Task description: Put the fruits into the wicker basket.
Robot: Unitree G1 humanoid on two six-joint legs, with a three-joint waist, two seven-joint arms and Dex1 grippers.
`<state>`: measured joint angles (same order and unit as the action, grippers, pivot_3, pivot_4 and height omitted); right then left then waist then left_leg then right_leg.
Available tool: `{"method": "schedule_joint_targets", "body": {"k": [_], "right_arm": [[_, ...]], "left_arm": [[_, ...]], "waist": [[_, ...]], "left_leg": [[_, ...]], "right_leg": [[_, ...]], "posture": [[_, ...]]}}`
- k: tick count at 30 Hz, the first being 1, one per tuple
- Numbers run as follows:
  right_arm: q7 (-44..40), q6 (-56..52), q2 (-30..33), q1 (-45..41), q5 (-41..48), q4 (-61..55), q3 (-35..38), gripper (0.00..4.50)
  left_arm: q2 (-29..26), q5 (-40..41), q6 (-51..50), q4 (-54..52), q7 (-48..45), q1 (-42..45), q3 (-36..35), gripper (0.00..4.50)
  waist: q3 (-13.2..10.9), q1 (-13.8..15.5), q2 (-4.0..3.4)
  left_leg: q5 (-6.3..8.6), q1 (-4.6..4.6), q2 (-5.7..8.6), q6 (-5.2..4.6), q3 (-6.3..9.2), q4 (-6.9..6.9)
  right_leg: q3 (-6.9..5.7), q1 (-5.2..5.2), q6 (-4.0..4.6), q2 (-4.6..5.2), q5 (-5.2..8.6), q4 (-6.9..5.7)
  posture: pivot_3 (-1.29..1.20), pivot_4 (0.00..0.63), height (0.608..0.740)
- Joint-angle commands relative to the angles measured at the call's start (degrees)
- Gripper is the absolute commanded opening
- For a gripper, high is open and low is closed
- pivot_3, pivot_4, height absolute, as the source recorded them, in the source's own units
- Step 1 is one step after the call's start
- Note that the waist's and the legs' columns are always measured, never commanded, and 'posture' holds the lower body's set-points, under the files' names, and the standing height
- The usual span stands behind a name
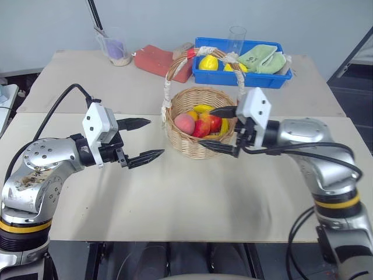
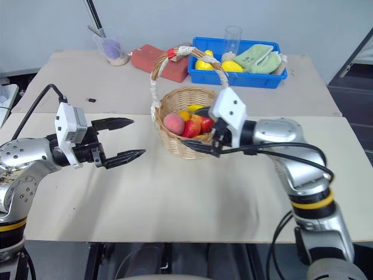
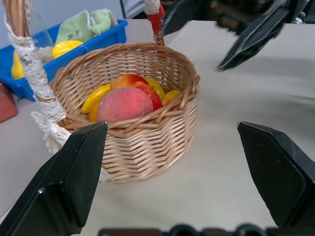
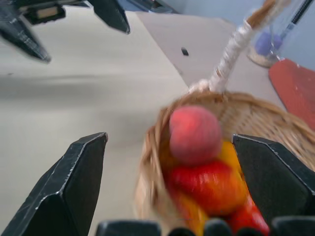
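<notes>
The wicker basket (image 1: 198,146) stands mid-table, its taped handle (image 1: 170,73) arching over it. In it lie the pink peach (image 1: 185,123) and the red-orange mango (image 1: 205,125), on top of some yellow pieces. My right gripper (image 1: 208,129) is open at the basket's right side. One of its fingers is over the fruits and the other is in front of the wall; it holds nothing. In the right wrist view the peach (image 4: 194,132) and mango (image 4: 211,184) lie just ahead of its fingers (image 4: 74,187). My left gripper (image 1: 155,137) is open and empty, a short way left of the basket.
A blue tray (image 1: 256,79) at the back holds yellow fruits (image 1: 208,63), a green cloth (image 1: 262,58) and a clear glass (image 1: 237,36). A red block (image 1: 160,59) and a cup (image 1: 116,46) stand at the back left. Bare tabletop lies in front of the basket.
</notes>
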<state>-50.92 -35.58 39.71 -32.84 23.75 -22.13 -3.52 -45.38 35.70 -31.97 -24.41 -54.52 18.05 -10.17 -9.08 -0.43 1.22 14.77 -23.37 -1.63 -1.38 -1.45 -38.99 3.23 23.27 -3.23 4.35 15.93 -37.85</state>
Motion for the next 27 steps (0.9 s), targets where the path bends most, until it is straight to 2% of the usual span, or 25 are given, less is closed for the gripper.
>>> {"method": "schedule_joint_targets", "body": {"k": [1, 3, 9, 16, 17, 27], "right_arm": [[1.51, -0.84, 2.96, 2.12, 0.41, -1.01, 5.94, 4.47], [2.89, -0.54, 3.47, 2.72, -0.28, 0.20, 7.09, 4.47], [11.16, 2.76, -2.30, -2.85, -4.49, 11.81, 7.41, 4.47], [12.29, 6.63, -7.19, -9.29, -6.55, 22.03, 6.14, 4.47], [12.03, 6.84, -7.83, -9.73, -6.23, 22.90, 6.34, 3.94], [9.04, 8.69, -9.48, -10.17, -6.47, 25.39, 5.79, 0.54]], "left_arm": [[-0.64, 2.89, -0.94, -2.39, -0.13, 0.73, -1.75, 4.50], [-0.85, 3.27, -1.10, -2.42, -0.06, 0.78, -1.75, 4.50], [-0.84, 2.62, -0.20, -1.88, -0.29, 1.33, -0.02, 4.50], [-0.75, 2.22, 0.38, -1.42, -0.38, 1.53, 0.28, 4.50], [-0.72, 2.19, 0.42, -1.45, -0.33, 1.47, 0.26, 4.50], [-0.48, 5.50, -0.69, -2.43, -0.56, 0.55, -1.92, 4.50]], "waist": [[0.00, -0.17, 0.00], [0.00, -0.31, 0.01], [0.00, -0.59, 0.00], [0.00, -0.44, 0.00], [0.00, -0.38, 0.00], [0.00, -0.41, 0.00]], "left_leg": [[0.00, 0.02, 0.00, 0.00, -0.01, 0.00], [0.00, 0.02, 0.01, 0.00, -0.01, 0.00], [0.00, 0.09, -0.03, 0.00, -0.06, 0.03], [-0.01, 0.05, -0.01, 0.01, -0.10, 0.05], [-0.01, 0.05, -0.01, 0.01, -0.09, 0.05], [-0.01, 0.03, -0.02, 0.02, -0.09, 0.05]], "right_leg": [[0.00, -0.02, 0.00, 0.00, 0.00, 0.00], [0.01, -0.02, 0.00, 0.00, 0.00, 0.01], [0.09, 0.00, 0.01, -0.08, 0.00, 0.00], [0.08, 0.01, 0.01, -0.03, 0.00, 0.11], [0.07, 0.00, 0.01, -0.03, 0.00, 0.11], [0.06, 0.01, 0.01, -0.02, 0.00, 0.12]], "posture": [[0.00, 0.150, 0.740], [0.00, 0.150, 0.740], [0.00, 0.150, 0.740], [0.00, 0.150, 0.740], [0.00, 0.150, 0.740], [0.00, 0.150, 0.740]]}}
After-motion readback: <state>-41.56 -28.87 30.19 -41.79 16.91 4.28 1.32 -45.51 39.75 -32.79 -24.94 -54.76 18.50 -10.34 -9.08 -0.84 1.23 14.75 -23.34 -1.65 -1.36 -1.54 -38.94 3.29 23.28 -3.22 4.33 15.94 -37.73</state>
